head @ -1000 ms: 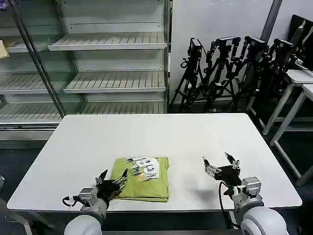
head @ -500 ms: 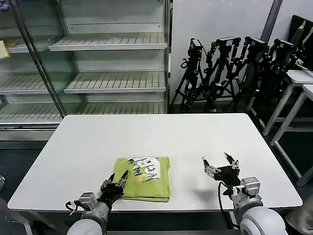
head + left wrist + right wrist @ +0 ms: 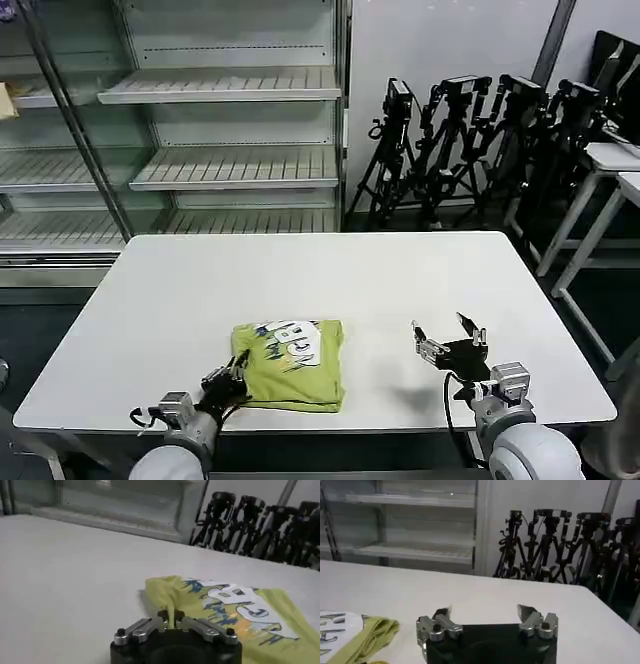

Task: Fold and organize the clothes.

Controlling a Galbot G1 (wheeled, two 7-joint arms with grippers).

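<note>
The clothes are one lime T-shirt (image 3: 290,363) folded into a small rectangle near the table's front edge, its white and blue print facing up. My left gripper (image 3: 234,377) is at the middle of the shirt's left edge, shut on a pinch of the lime fabric (image 3: 171,611). In the left wrist view the shirt (image 3: 235,610) spreads out beyond the jaws. My right gripper (image 3: 447,332) hovers open above bare table to the right of the shirt, nothing between its fingers (image 3: 442,616). The shirt's folded edge (image 3: 367,635) shows beside it in the right wrist view.
The white table (image 3: 330,280) has free room behind and on both sides of the shirt. Behind it stand an empty glass-fronted shelf unit (image 3: 200,130) and a row of black tripods (image 3: 480,140). Other white tables (image 3: 610,170) are at the far right.
My left gripper has closed on the shirt's left edge, and the shirt has shifted slightly left and bunched there. The right gripper has stayed put.
</note>
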